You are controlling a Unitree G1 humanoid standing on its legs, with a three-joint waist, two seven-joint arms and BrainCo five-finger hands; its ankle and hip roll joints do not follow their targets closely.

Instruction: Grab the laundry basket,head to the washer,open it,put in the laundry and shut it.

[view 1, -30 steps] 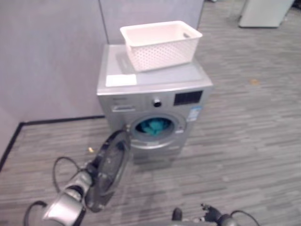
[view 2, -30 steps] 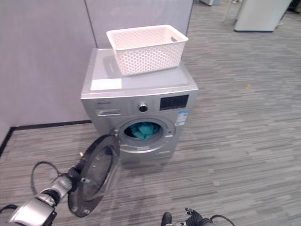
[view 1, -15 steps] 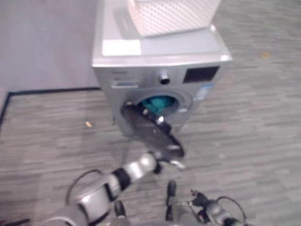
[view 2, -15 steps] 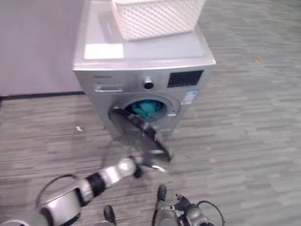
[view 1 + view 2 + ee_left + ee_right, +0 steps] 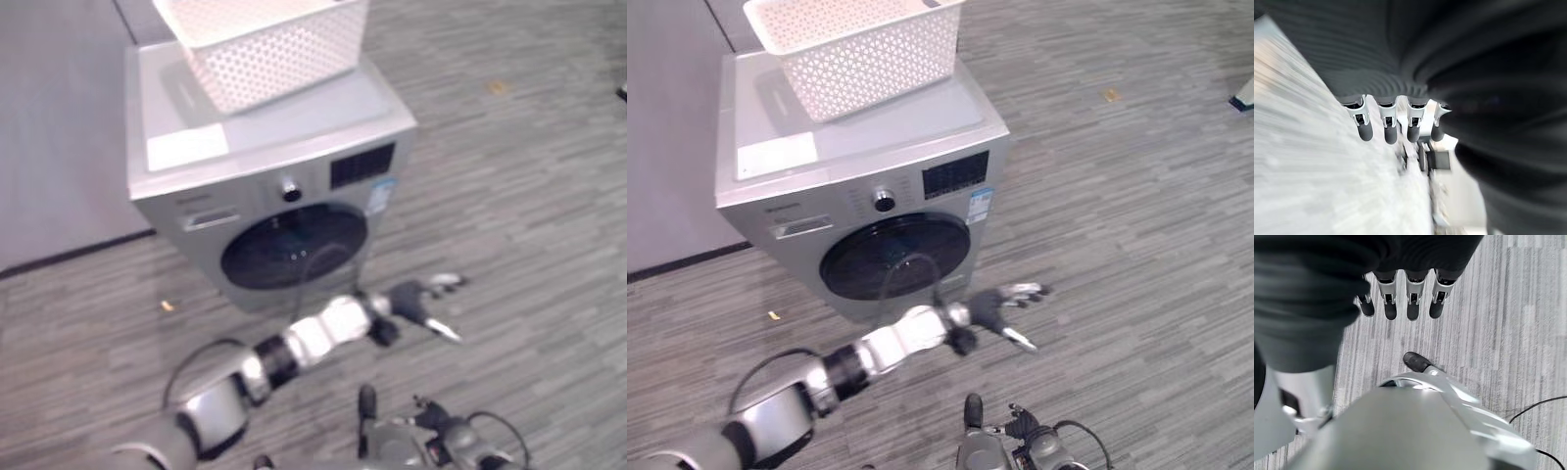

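Your washer (image 5: 862, 196) stands against the grey wall with its round dark door (image 5: 893, 257) flush in the front panel, so by the look of it the door is shut. The white laundry basket (image 5: 854, 44) sits on top of the machine, toward the back, beside a flat white sheet (image 5: 776, 155) lying on the lid. You cannot see into the drum through the dark glass, and the basket's inside is hidden from this angle, so you cannot confirm from here where the laundry is.

Your left hand (image 5: 1007, 305) reaches out in front of the washer, low and just right of the door, fingers (image 5: 1390, 128) straight and spread, holding nothing and apart from the door. Your right hand (image 5: 1400, 293) hangs over the carpeted floor (image 5: 1136, 245), fingers relaxed and empty.

On handling: the door is a stiff, hinged disc with smooth glass, likely slippery under the dark fingertips, so if it needs a final push, press flat on its rim and not on the glass. Expect it to want firm pressure before the latch catches. The basket is light, rigid perforated plastic with a cut-out grip in its end wall; take it there or by the rim, and do not squeeze the thin walls, which would probably flex.

Judging by the closed door, the task looks nearly complete.
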